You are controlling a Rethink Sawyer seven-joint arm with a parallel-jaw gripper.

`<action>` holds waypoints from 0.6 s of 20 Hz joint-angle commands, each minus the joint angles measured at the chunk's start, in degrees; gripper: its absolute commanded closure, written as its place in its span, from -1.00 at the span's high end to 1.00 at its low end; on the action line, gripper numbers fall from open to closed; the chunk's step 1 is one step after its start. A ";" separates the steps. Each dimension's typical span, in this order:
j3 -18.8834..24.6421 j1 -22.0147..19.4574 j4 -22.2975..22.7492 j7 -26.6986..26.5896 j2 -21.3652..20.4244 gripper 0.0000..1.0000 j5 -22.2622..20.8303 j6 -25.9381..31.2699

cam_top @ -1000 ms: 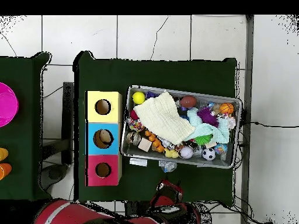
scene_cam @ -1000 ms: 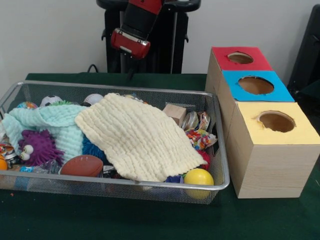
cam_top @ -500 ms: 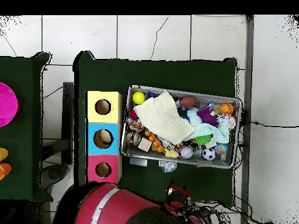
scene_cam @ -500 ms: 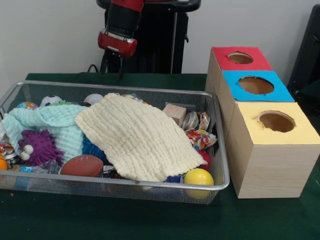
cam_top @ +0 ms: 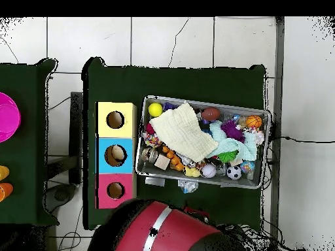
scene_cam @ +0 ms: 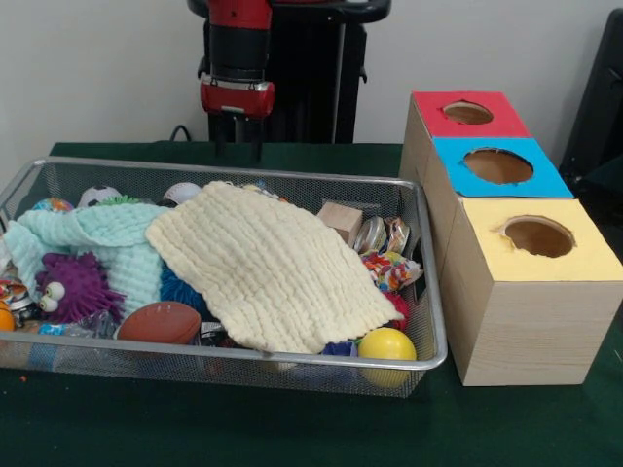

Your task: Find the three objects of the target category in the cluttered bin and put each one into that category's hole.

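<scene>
A wire basket [scene_cam: 428, 292] sits on a green bench [scene_cam: 292, 428], crammed with toys. From left: a purple spiky toy [scene_cam: 73, 287], a mint cloth [scene_cam: 107, 238], a brown football [scene_cam: 161, 322], a large cream cloth [scene_cam: 268, 268] over the middle, a wooden block [scene_cam: 340, 220], a yellow ball [scene_cam: 386, 345]. Above the basket's far rim hangs the robot's hand [scene_cam: 237, 148], empty, prongs apart. Right stand three boxes with holes: yellow [scene_cam: 537, 236], blue [scene_cam: 498, 165], red [scene_cam: 468, 113].

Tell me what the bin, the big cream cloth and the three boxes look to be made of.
The bin looks like metal wire mesh with a shiny rim: you see through its walls. The cream cloth seems soft woven cotton, crinkled in a waffle-like texture and draping over the toys. The three boxes appear to be light wood, with grain lines on the sides; their red, blue and yellow tops look matte, possibly paper or paint.
</scene>
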 commanded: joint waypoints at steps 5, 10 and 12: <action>11.00 -3.19 -8.82 2.88 -0.16 1.00 -1.45 1.12; 9.84 -2.65 -8.89 0.95 1.41 1.00 1.29 -1.65; 8.99 -1.77 -9.10 0.14 1.96 1.00 2.71 -1.87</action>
